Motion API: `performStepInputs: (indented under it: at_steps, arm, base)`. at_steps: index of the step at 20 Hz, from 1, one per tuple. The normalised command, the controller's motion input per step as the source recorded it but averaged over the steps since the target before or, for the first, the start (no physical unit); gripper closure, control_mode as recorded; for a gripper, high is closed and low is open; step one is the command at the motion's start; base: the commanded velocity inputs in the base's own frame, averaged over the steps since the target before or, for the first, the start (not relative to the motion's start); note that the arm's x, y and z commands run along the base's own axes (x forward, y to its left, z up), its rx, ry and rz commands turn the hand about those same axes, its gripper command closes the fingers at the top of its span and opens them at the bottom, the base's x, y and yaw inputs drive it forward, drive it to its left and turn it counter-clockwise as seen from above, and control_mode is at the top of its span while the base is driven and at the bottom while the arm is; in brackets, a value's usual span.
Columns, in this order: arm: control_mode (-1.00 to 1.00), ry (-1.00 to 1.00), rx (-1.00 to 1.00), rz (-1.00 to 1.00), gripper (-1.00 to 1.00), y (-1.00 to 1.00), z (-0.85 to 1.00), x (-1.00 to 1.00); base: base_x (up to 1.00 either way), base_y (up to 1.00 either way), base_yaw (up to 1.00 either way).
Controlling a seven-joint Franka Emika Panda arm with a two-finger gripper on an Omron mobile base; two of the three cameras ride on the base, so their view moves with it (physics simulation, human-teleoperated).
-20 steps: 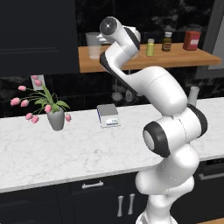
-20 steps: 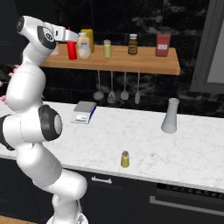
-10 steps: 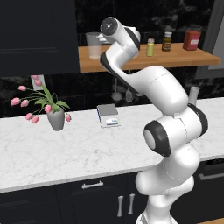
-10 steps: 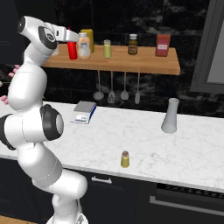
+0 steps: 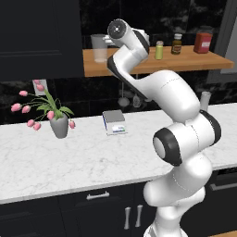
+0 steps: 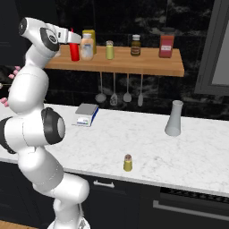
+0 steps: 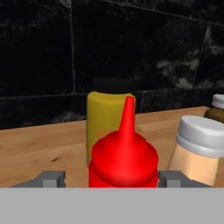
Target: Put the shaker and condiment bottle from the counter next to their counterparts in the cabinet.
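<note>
White grey-veined marble counter [image 6: 179, 147] w/ small yellow-green shaker [image 6: 128, 163], black tiled wall behind. Smooth red condiment bottle [image 7: 124, 160], pointed nozzle, upright on wood cabinet [image 6: 147, 66] plank before yellow bottle [image 7: 105, 118]. Jaws released, either side of it.

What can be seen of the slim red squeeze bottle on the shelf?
The slim bright red squeeze bottle, glossy like plastic, has a rounded shoulder and a pointed nozzle. It stands upright on the light-brown wooden shelf, just in front of the wider yellow cylindrical bottle, between the grey fingers, which sit apart from its sides.
</note>
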Motion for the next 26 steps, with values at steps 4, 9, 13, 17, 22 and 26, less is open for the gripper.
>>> performStepInputs:
  at_steps: [4, 9, 13, 17, 22, 26]
  arm:
    - [-1.0, 0.0, 0.11, 0.0, -1.0, 0.0, 0.4, -0.11]
    - [-1.0, 0.0, 0.07, 0.0, -1.0, 0.0, 0.34, -0.15]
    - [-1.0, 0.0, 0.07, 0.0, -1.0, 0.0, 0.35, -0.39]
    - [-1.0, 0.01, 0.06, -0.01, -1.0, -0.06, 0.07, -0.49]
    - [-1.0, 0.0, 0.04, -0.03, -1.0, -0.19, -0.41, -0.58]
    - [-1.0, 0.0, 0.05, -0.02, -1.0, -0.25, -0.53, -0.74]
  base:
    - [0.0, 0.0, 0.0]
    - [0.0, 0.0, 0.0]
    - [0.0, 0.0, 0.0]
    - [0.0, 0.0, 0.0]
    - [0.0, 0.0, 0.0]
    - [0.0, 0.0, 0.0]
